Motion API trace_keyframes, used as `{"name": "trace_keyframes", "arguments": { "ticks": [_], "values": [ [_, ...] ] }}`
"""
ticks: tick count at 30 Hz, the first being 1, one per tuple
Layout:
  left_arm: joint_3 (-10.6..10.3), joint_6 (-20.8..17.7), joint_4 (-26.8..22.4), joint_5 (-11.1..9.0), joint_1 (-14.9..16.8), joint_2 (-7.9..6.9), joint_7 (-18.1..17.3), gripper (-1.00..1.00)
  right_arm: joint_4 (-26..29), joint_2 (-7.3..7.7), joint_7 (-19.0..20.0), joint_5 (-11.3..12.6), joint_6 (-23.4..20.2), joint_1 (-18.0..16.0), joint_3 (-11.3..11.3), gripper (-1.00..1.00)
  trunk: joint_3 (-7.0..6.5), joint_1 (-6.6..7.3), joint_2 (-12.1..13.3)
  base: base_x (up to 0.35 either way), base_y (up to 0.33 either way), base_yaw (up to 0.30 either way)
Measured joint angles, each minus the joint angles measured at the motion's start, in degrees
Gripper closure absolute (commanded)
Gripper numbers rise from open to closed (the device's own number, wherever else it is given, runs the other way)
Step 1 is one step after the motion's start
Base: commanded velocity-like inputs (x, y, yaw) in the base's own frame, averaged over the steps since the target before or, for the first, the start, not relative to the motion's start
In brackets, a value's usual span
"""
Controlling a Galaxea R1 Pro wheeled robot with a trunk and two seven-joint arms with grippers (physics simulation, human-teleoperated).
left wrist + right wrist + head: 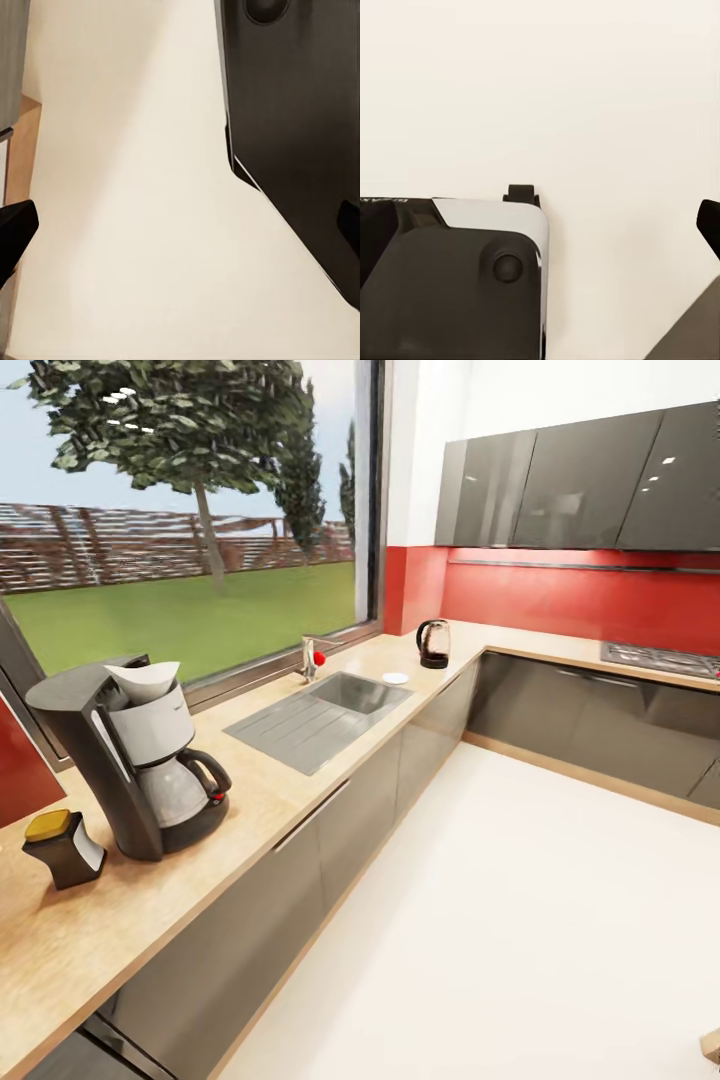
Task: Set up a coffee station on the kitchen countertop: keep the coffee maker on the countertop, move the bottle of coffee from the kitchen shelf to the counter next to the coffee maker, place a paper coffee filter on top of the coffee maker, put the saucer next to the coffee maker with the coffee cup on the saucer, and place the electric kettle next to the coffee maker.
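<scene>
Standing on the table (300, 780), the coffee maker (140, 760) carried the paper coffee filter (143, 680) on its top, and the bottle of coffee (65, 847) stood just beside it. Far along the same table, past the sink (325, 715), the saucer (396, 678) lay near the electric kettle (433, 643) in the corner below the red wall. Both tools hung well apart from all of these, low over the pale floor (520, 920) beside the robot's dark base. The left tool (180, 232) had its two black fingertips spread wide with nothing between them, and the right tool (540, 232) was likewise spread and gripped nothing
</scene>
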State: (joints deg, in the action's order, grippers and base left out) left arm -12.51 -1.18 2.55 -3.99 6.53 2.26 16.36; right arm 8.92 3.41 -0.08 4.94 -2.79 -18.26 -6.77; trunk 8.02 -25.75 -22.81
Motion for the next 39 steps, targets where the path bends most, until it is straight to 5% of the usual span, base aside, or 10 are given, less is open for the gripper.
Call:
{"name": "trace_keyframes", "arguments": {
  "ticks": [15,39],
  "values": [
    [0.07,-0.04,0.00,0.00,-0.01,0.08,0.00,-1.00,-0.11,-0.02,0.04,0.04,0.00,0.00,0.03,-1.00,0.00,0.02,-0.01,0.110,-0.024,-0.247],
    [0.11,-0.05,-0.03,-0.08,-0.01,0.73,0.15,-1.00,-0.19,-0.03,0.10,-0.10,-0.02,0.00,-0.05,-1.00,0.00,0.03,0.00,0.243,-0.187,-0.233]
  ]
}}
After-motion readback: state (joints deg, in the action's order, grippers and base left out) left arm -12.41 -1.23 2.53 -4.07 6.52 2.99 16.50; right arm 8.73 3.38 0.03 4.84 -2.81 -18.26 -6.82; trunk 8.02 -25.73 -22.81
